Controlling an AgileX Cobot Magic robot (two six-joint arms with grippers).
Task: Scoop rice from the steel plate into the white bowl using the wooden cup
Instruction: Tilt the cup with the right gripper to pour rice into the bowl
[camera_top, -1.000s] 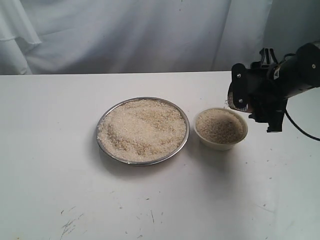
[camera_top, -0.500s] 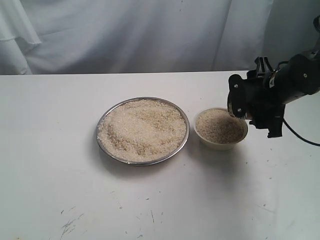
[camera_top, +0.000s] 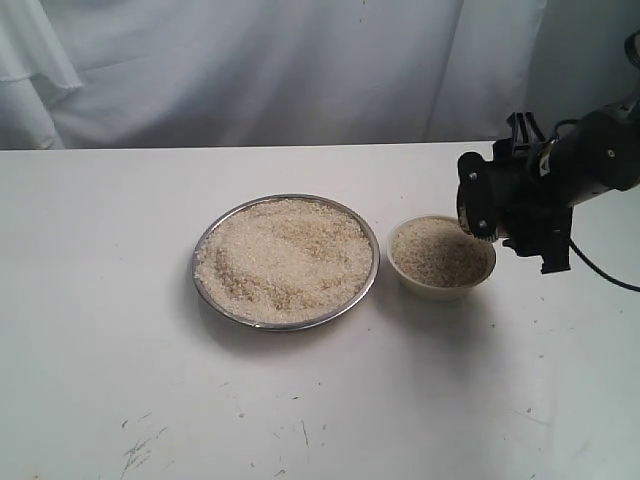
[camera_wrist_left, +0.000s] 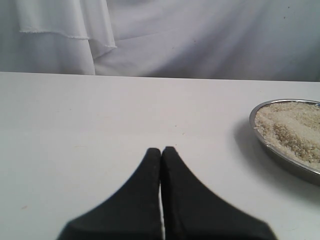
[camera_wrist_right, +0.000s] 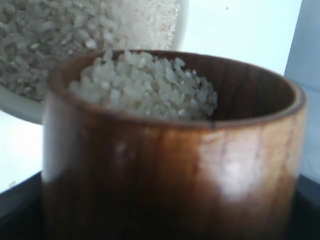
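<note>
Wooden cup (camera_wrist_right: 170, 150), reddish-brown and glossy, fills the right wrist view, with rice (camera_wrist_right: 145, 87) banked against the lip on the bowl side; the right gripper (camera_top: 478, 206) carries it off the table, so its jaws must be closed on the cup, though the cup hides the pads. From outside, that gripper hangs at the right edge of the white bowl (camera_top: 441, 288), whose rim (camera_wrist_right: 20, 107) shows just past the cup's mouth; the bowl already holds plenty of rice. By my reading, this is the pour; the cup's long axis needs tipping further toward the bowl, mouth leading, so the grains clear the near rim. The steel plate (camera_top: 196, 268) sits just left of the bowl, heaped with rice (camera_top: 285, 258). The left gripper (camera_wrist_left: 161, 155) is idle, its 2 jaws pressed together, empty, well apart from the bowl.
</note>
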